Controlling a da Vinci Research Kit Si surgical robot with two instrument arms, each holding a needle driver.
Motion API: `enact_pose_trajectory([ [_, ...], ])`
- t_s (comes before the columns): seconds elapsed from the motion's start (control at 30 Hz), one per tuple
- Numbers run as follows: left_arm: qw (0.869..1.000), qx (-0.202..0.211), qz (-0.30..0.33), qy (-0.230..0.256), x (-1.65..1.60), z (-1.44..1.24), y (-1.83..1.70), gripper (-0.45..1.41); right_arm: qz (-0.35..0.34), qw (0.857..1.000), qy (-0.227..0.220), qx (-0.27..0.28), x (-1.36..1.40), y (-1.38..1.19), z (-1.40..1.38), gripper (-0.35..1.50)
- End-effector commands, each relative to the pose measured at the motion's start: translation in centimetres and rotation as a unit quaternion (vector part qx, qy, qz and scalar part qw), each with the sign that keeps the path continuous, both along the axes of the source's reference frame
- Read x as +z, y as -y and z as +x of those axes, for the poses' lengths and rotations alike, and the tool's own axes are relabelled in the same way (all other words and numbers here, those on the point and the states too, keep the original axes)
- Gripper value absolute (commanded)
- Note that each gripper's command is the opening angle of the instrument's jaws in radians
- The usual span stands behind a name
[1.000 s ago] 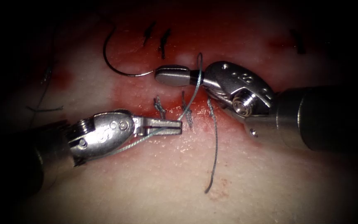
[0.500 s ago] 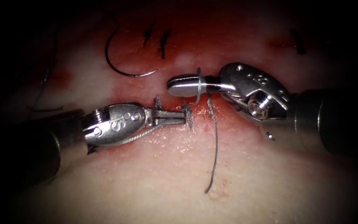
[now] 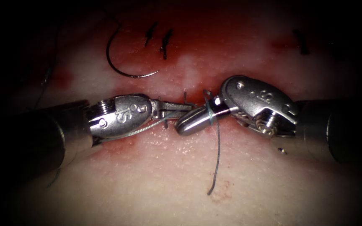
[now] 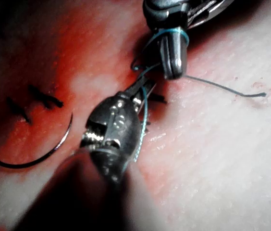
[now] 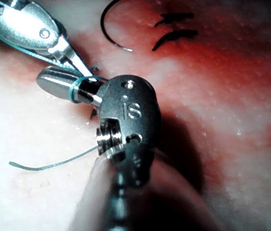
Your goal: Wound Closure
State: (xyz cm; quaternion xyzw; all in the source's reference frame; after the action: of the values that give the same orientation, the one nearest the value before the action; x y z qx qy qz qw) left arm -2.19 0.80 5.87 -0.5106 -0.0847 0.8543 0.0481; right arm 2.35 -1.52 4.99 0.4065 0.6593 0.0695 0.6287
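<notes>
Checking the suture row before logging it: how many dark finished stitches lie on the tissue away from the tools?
3: two stitches side by side just right of the loose needle, one far right. Others may hide under the tools.

Two short dark marks (image 3: pixel 151 32) (image 3: pixel 165 42) lie side by side, slanted, at the top of the endoscope view; a third mark (image 3: pixel 301 42) sits well apart, far to the right; red fluid (image 3: pixel 214 37) spreads around all three and is deepest between them; a thin loose strand (image 3: pixel 46 79) trails down the dim far left; a faint reddish blotch (image 3: pixel 223 190) shows low down, near the middle; a tiny speck (image 3: pixel 281 150) lies to the right.
</notes>
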Motion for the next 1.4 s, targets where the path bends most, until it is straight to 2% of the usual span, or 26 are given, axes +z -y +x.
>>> enact_pose_trajectory([
  [0.03, 1.000, 0.001, 0.001, -0.001, 0.06, -0.05, -0.02, -0.45, -0.010, 1.000, -0.003, -0.018, 0.04, 0.07, 0.07, -0.35],
  [0.07, 1.000, 0.003, -0.001, -0.001, 0.06, -0.05, -0.03, -0.45, -0.027, 0.999, -0.007, -0.041, 0.02, 0.08, 0.07, -0.35],
  [0.1, 1.000, 0.003, -0.001, -0.001, 0.06, -0.05, -0.04, -0.45, -0.035, 0.998, -0.009, -0.048, 0.02, 0.08, 0.07, -0.21],
  [0.13, 1.000, 0.003, 0.000, 0.000, 0.07, -0.06, -0.04, -0.45, -0.053, 0.996, -0.011, -0.066, 0.01, 0.06, 0.07, 0.02],
  [0.2, 1.000, 0.004, 0.000, -0.001, 0.07, -0.07, -0.04, -0.45, -0.073, 0.994, -0.012, -0.080, 0.02, 0.05, 0.07, 0.34],
  [0.3, 1.000, 0.005, 0.000, -0.002, 0.07, -0.08, -0.04, -0.45, -0.112, 0.987, -0.005, -0.113, 0.03, 0.02, 0.09, 0.73],
  [0.37, 1.000, 0.005, 0.000, -0.002, 0.07, -0.08, -0.02, -0.45, -0.133, 0.982, -0.001, -0.132, 0.05, 0.01, 0.11, 0.88],
  [0.47, 1.000, 0.006, 0.001, -0.001, 0.04, -0.09, 0.03, -0.45, -0.192, 0.961, 0.019, -0.196, 0.06, 0.05, 0.16, 1.18],
  [0.53, 1.000, 0.006, 0.002, 0.000, 0.03, -0.10, 0.05, -0.45, -0.205, 0.955, 0.024, -0.214, 0.05, 0.06, 0.17, 1.21],
  [0.57, 1.000, 0.006, 0.002, -0.001, 0.03, -0.10, 0.06, -0.45, -0.218, 0.947, 0.032, -0.236, 0.05, 0.07, 0.17, 1.23],
  [0.77, 1.000, 0.007, 0.001, -0.001, 0.03, -0.08, 0.09, -0.45, -0.255, 0.920, 0.059, -0.292, 0.08, 0.17, 0.19, 1.16],
  [0.8, 1.000, 0.006, 0.000, -0.001, 0.03, -0.08, 0.10, -0.45, -0.263, 0.915, 0.062, -0.298, 0.10, 0.22, 0.19, 1.08],
  [0.93, 1.000, 0.007, 0.000, -0.001, 0.04, -0.07, 0.11, -0.45, -0.289, 0.898, 0.078, -0.322, 0.17, 0.36, 0.22, 0.98],
  [1.0, 1.000, 0.007, 0.000, -0.001, 0.04, -0.07, 0.11, -0.45, -0.298, 0.891, 0.088, -0.331, 0.20, 0.42, 0.25, 0.81],
  [1.03, 1.000, 0.007, 0.000, -0.001, 0.04, -0.07, 0.11, -0.45, -0.303, 0.888, 0.090, -0.334, 0.21, 0.44, 0.26, 0.66],
  [1.07, 1.000, 0.007, 0.000, -0.001, 0.03, -0.06, 0.11, -0.45, -0.304, 0.884, 0.087, -0.345, 0.22, 0.46, 0.26, 0.27],
  [1.1, 1.000, 0.007, 0.000, -0.001, 0.03, -0.06, 0.11, -0.45, -0.304, 0.880, 0.088, -0.353, 0.23, 0.48, 0.27, -0.20],
  [1.13, 1.000, 0.008, 0.000, 0.000, 0.03, -0.05, 0.11, -0.45, -0.308, 0.875, 0.084, -0.364, 0.23, 0.50, 0.27, -0.35],
  [1.23, 1.000, 0.008, 0.000, 0.000, 0.03, -0.04, 0.12, -0.45, -0.328, 0.863, 0.080, -0.375, 0.24, 0.56, 0.28, -0.35],
  [1.4, 1.000, 0.010, 0.000, 0.000, 0.00, 0.00, 0.17, -0.45, -0.323, 0.864, 0.071, -0.379, 0.22, 0.60, 0.28, -0.35],
])
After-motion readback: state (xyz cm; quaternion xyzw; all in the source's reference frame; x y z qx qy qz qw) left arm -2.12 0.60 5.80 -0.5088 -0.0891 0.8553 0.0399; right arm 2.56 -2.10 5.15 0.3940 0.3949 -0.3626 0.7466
